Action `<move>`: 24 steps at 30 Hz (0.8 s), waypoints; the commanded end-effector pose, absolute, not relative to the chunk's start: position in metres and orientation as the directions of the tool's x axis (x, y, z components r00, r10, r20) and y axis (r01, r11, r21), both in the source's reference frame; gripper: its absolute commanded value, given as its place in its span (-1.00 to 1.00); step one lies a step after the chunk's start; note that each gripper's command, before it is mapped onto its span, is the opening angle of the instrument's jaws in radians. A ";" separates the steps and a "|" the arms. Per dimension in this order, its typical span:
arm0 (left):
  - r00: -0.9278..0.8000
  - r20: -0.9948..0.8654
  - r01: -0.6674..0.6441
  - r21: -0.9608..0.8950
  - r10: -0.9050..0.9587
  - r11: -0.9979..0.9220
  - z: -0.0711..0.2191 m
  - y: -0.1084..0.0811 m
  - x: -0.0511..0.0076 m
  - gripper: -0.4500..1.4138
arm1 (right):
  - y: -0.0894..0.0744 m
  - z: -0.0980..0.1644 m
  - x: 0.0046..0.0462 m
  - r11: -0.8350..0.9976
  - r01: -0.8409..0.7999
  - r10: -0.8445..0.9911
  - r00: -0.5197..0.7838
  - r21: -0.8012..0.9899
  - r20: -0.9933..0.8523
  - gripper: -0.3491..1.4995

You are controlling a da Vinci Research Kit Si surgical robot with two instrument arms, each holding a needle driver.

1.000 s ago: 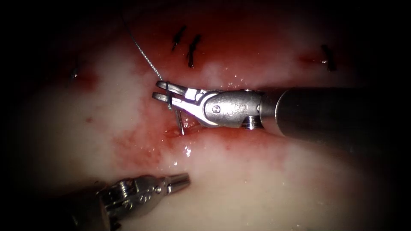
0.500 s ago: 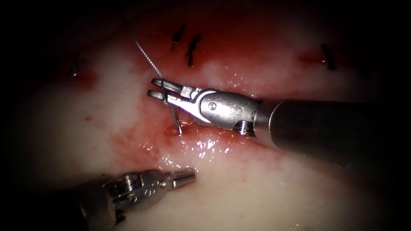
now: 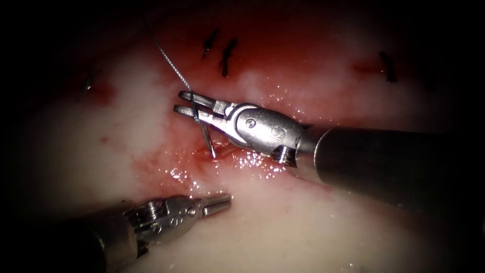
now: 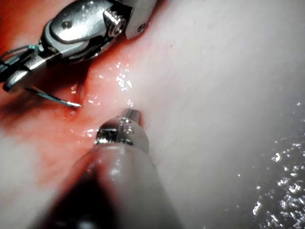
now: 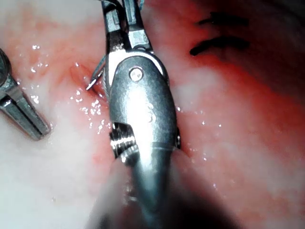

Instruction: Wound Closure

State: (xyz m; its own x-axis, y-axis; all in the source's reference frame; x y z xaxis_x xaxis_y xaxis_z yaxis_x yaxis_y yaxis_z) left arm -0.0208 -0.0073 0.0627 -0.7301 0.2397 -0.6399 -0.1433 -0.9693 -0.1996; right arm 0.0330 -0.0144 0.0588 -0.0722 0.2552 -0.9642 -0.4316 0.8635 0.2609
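My right tool (image 3: 181,101) comes in from the right over the cut (image 3: 237,154) and is shut on the needle (image 3: 206,137) near its thread end. The needle points down, its tip touching the red, wet tissue (image 3: 323,222) at the cut's left end. I cannot tell how deep the tip sits. Thread (image 3: 169,60) runs up and left from the jaws. My left tool (image 3: 227,200) lies below the cut, shut and holding nothing. The left wrist view has the needle (image 4: 52,98) ahead of the left tool (image 4: 128,114). The right wrist view has the needle tip (image 5: 90,85) beside the right tool (image 5: 121,19).
Dark finished stitches (image 3: 226,56) cross the tissue above the tool, with another stitch (image 3: 388,68) at the far right. The tissue around the needle tip is red and wet. The left tool's jaws (image 5: 24,114) lie close to the needle in the right wrist view.
My right tool has shifted slightly left and tilted, with the needle tip staying at the same spot. The left tool has crept right and slightly up towards the needle.
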 end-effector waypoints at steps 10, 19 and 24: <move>-0.725 -0.642 -0.145 -0.211 0.249 -0.967 0.064 -0.007 -0.0208 -0.44 | -0.015 0.059 0.0339 0.827 -0.428 0.352 -0.112 0.365 -0.929 -1.00; -0.726 -0.638 -0.153 -0.214 0.257 -0.965 0.064 -0.006 -0.0194 -0.46 | -0.015 0.059 0.0337 0.756 -0.439 0.488 -0.115 0.485 -0.865 -1.00; -0.730 -0.633 -0.159 -0.210 0.258 -0.965 0.064 -0.006 -0.0187 -0.46 | -0.015 0.059 0.0337 0.696 -0.419 0.595 -0.115 0.582 -0.795 -1.00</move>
